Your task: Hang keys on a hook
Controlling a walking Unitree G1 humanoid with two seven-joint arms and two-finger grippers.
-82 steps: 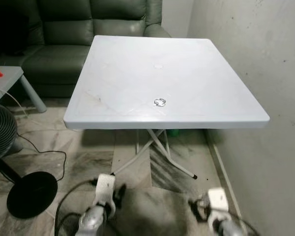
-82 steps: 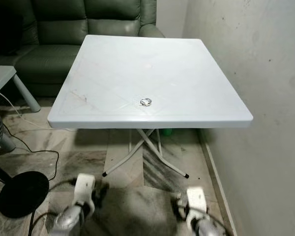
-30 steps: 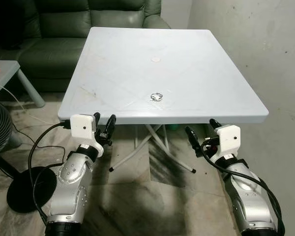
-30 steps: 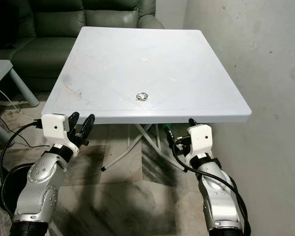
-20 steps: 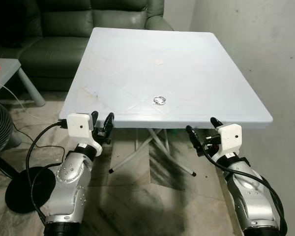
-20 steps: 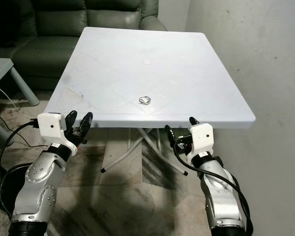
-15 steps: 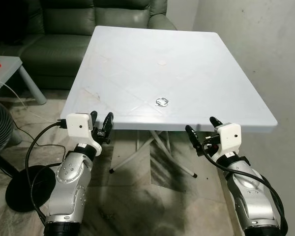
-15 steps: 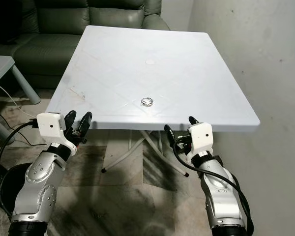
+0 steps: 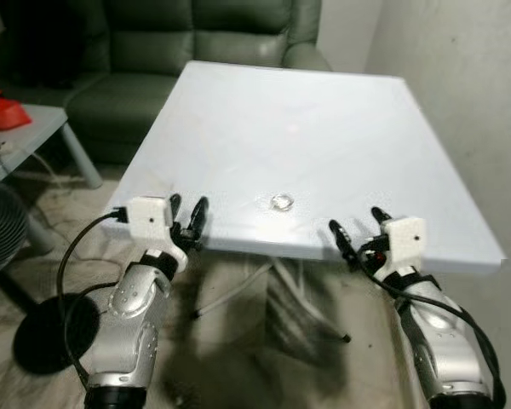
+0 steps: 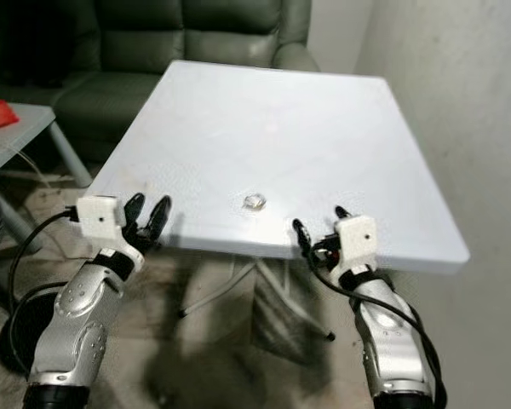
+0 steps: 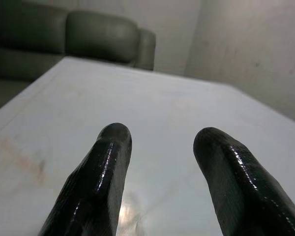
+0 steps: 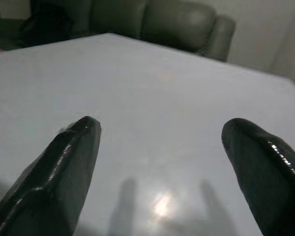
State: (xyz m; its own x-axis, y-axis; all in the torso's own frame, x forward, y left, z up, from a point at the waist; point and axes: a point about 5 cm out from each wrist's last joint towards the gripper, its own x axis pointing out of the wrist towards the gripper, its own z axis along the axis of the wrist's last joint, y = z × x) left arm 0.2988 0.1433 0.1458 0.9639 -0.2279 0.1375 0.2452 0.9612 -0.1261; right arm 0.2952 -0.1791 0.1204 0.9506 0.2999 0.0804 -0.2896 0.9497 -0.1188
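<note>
White tabletop (image 9: 341, 111) carries the keys (image 9: 281, 202) near its front edge, between my left hand (image 9: 187, 220) and right hand (image 9: 358, 232). Both are open and empty. I fear pushing the keys away across the smooth surface.

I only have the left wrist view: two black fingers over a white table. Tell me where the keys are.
Observer: The small silver key ring lies on the white plastic table, near its front edge, between your two arms.
Operator: Report the right end effector.
Observer: The right end effector is open at the table's front edge, to the right of the key ring.
Operator: Say what's to my left.
Observer: A black floor fan stands there.
</note>
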